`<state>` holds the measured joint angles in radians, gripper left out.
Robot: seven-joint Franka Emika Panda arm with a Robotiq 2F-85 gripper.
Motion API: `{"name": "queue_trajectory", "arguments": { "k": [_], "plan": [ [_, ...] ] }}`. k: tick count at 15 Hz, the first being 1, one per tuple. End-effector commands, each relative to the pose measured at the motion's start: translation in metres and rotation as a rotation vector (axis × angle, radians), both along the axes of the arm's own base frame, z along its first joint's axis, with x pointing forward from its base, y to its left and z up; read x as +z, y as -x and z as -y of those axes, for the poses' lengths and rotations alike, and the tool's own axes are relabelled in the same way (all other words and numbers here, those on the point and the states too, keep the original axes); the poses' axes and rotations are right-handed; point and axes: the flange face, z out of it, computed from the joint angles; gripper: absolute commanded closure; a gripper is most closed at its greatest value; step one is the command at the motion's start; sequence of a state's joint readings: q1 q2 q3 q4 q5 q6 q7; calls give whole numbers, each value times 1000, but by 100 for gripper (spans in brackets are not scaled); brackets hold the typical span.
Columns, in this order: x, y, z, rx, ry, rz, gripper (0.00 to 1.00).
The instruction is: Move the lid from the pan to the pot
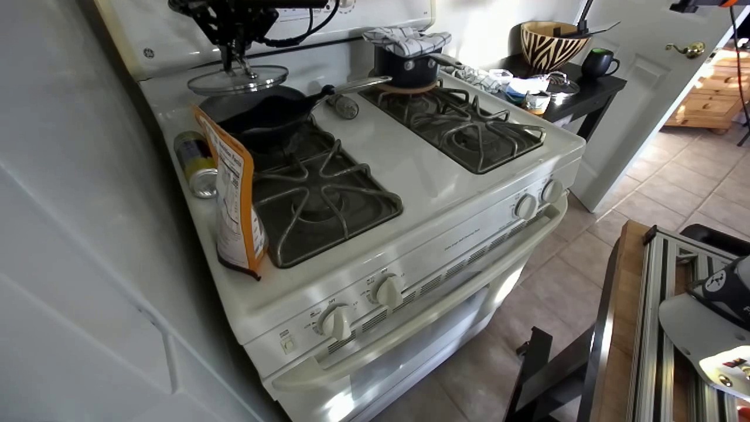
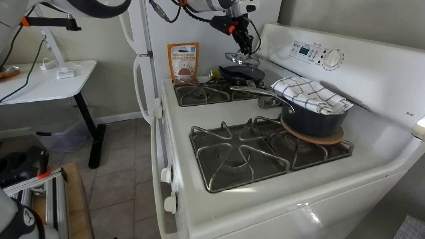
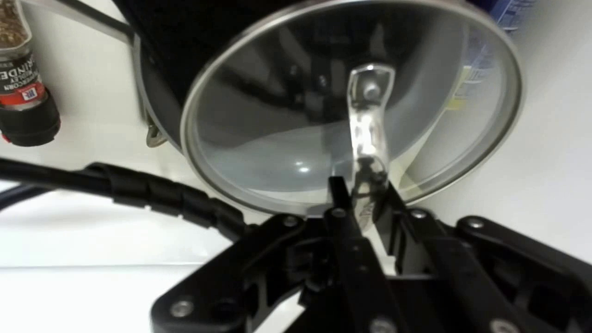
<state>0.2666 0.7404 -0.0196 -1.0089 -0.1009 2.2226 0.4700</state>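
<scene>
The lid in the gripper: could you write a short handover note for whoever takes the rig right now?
Gripper: closed on the handle of the lid.
Lid: held in the air above the pan, not resting on it.
Pot: on a round board, a folded checked cloth across its top.
Done: lid off the pan.
Left: carry the lid to the pot, lower, release. The cloth may keep it from seating, so probably decide about that first.

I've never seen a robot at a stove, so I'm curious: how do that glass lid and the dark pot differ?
The lid is clear glass; the pot is dark and opaque. The lid hangs from the gripper; the pot sits on a round brown pad. A checked cloth lies on the pot; none lies on the lid. Both are round.
</scene>
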Motion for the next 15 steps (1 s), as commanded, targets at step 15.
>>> {"name": "queue_trajectory", "arguments": {
  "k": [15],
  "plan": [
    [80, 36, 75, -260, 14, 143, 97]
  ]
}}
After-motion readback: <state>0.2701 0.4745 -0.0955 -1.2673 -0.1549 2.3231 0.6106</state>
